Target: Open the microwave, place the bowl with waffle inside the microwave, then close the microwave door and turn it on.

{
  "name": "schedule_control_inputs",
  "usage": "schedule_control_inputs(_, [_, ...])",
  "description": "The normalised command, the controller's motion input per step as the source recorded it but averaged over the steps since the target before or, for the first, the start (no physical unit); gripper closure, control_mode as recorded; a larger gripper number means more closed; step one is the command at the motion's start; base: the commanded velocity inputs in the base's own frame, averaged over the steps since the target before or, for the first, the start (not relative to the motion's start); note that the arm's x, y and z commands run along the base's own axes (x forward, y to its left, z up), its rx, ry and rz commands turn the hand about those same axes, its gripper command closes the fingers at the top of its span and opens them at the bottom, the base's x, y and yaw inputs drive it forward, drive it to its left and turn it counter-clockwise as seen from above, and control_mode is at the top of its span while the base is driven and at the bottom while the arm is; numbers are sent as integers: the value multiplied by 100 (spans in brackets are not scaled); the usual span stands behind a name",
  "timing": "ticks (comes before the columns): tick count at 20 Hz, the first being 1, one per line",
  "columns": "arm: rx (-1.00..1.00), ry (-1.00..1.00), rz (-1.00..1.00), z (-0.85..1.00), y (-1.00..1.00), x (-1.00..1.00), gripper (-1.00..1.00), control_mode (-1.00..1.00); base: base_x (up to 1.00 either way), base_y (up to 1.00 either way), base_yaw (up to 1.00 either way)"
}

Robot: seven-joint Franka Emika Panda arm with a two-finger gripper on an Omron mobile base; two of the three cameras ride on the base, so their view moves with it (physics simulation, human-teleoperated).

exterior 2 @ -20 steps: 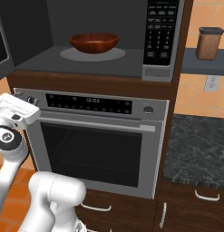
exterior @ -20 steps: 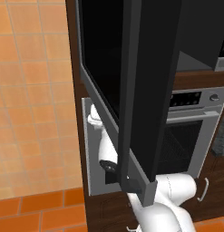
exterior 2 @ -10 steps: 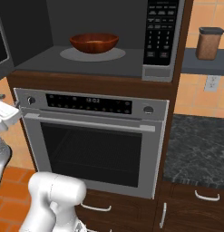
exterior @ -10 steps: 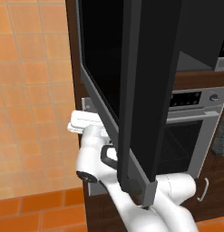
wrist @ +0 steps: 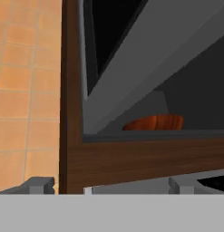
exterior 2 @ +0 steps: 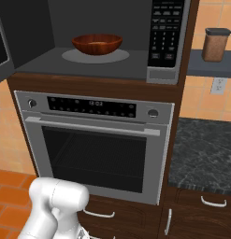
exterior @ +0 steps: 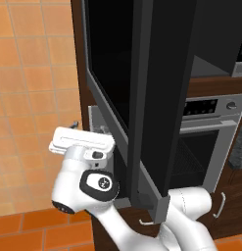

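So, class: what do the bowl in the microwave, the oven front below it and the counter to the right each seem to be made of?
The bowl looks like polished wood: reddish-brown with faint grain streaks and a soft sheen. The oven front looks like brushed silver metal around a dark glass window. The counter looks like dark polished stone, going by its grey mottling, though a rendered laminate would look much the same.
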Motion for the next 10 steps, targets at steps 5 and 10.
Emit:
schedule_control_inputs(5, [-5,0,-7,20,51,-55,-100,-100,0,0,0])
schedule_control_inputs(10, [-2,0,-13,43,44,-50,-100,-100,0,0,0])
